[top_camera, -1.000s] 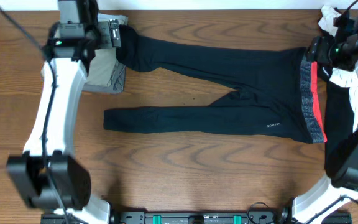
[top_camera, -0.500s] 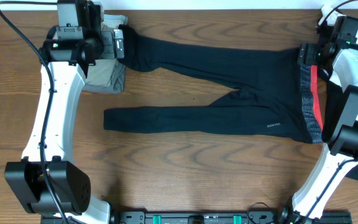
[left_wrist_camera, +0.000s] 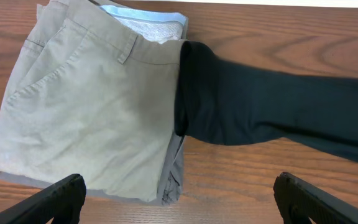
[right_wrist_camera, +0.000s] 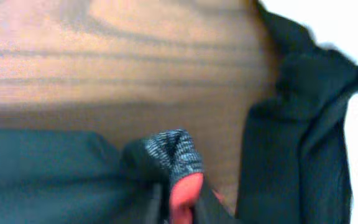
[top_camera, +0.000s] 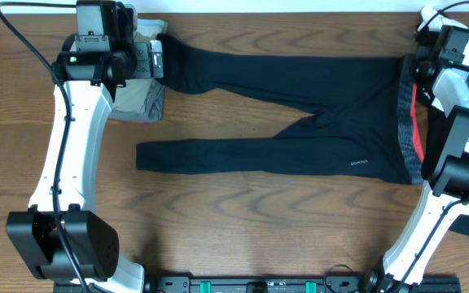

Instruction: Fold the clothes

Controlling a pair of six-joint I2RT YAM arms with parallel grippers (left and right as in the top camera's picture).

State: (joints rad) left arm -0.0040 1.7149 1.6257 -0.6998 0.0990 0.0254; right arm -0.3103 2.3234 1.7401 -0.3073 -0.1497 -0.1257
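Observation:
The clothes, long black leggings (top_camera: 300, 114), lie spread flat across the table with the legs pointing left. Their red-and-grey waistband (top_camera: 414, 122) is at the right end. My right gripper (top_camera: 418, 69) is shut on the far corner of that waistband. In the right wrist view a pinched fold of waistband (right_wrist_camera: 176, 162) stands up at the gripper (right_wrist_camera: 182, 211). My left gripper (top_camera: 155, 59) hangs open above the cuff of the far leg (left_wrist_camera: 229, 112). Its fingertips (left_wrist_camera: 61, 196) stand wide apart around the gripper (left_wrist_camera: 179, 196), with nothing between them.
Folded khaki trousers (top_camera: 141, 94) lie under the far leg's cuff at the back left, also in the left wrist view as khaki trousers (left_wrist_camera: 86, 106). A white garment (top_camera: 430, 20) sits at the back right corner. A dark cloth (right_wrist_camera: 297, 124) lies right of the waistband.
My right gripper has closed on the waistband's far corner and bunched it. The waistband has shifted slightly right. The left arm moved slightly at first, then held still, still open.

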